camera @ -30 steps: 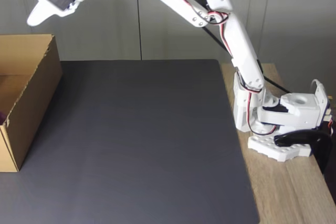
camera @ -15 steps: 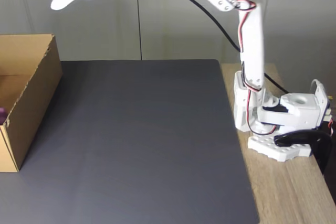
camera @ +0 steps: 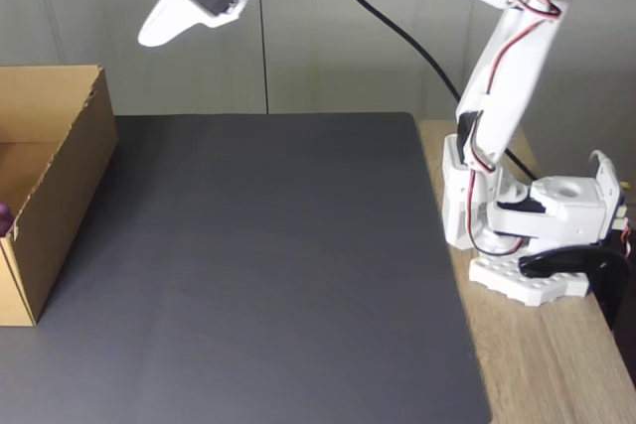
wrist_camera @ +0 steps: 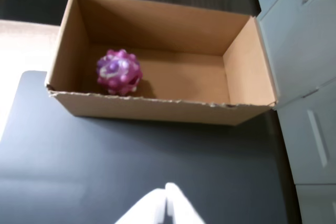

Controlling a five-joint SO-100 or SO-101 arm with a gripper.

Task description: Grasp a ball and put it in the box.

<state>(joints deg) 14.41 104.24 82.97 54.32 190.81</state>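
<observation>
The knobby pink and purple ball (wrist_camera: 118,72) lies on the floor of the brown cardboard box (wrist_camera: 157,109), near its left wall in the wrist view. In the fixed view the box (camera: 60,186) stands at the left edge and a sliver of the ball (camera: 3,217) peeks in there. My white gripper (camera: 156,34) hangs high above the black mat, to the right of the box, its fingers together and empty. In the wrist view the gripper (wrist_camera: 167,188) tips meet at the bottom edge, well short of the box.
A black mat (camera: 268,265) covers the table. The arm's white base (camera: 527,235) is clamped on the wooden tabletop (camera: 556,364) at the right. Grey cabinet fronts (wrist_camera: 302,51) stand beside the box in the wrist view.
The arm has drawn back to the right, away from the box, and its elbow has folded further toward the base. The gripper stays high and shut.
</observation>
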